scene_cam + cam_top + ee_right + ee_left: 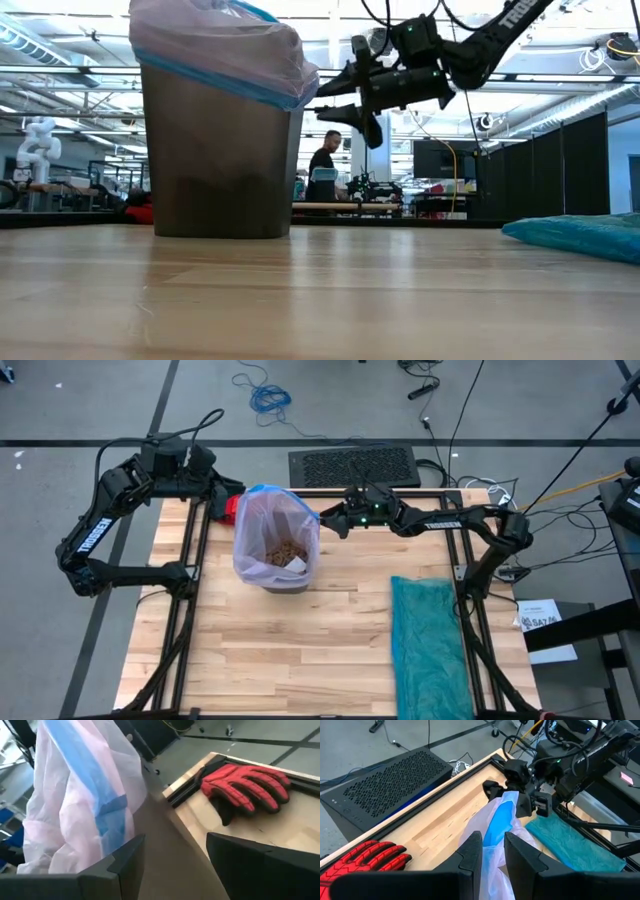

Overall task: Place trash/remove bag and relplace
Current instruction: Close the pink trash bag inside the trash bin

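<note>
The bag (270,520), a thin pale pink liner with a blue band, sits in the brown bin (220,160) near the back of the wooden table (300,650), its top spread open and folded over the rim, with the brown paper trash (283,552) lying inside at the bottom. The left gripper (492,851) is slightly open by the bag's edge on the bin's left, close to the red glove (367,860). The right gripper (345,95) hangs just right of the bin's rim with its fingers half open and nothing between them, and a teal bag (430,645) lies flat on the table's right side.

Seemingly a robotics lab: a white robot arm (38,135), workbenches (345,207) and ceiling strip lights behind the table (320,300)
</note>
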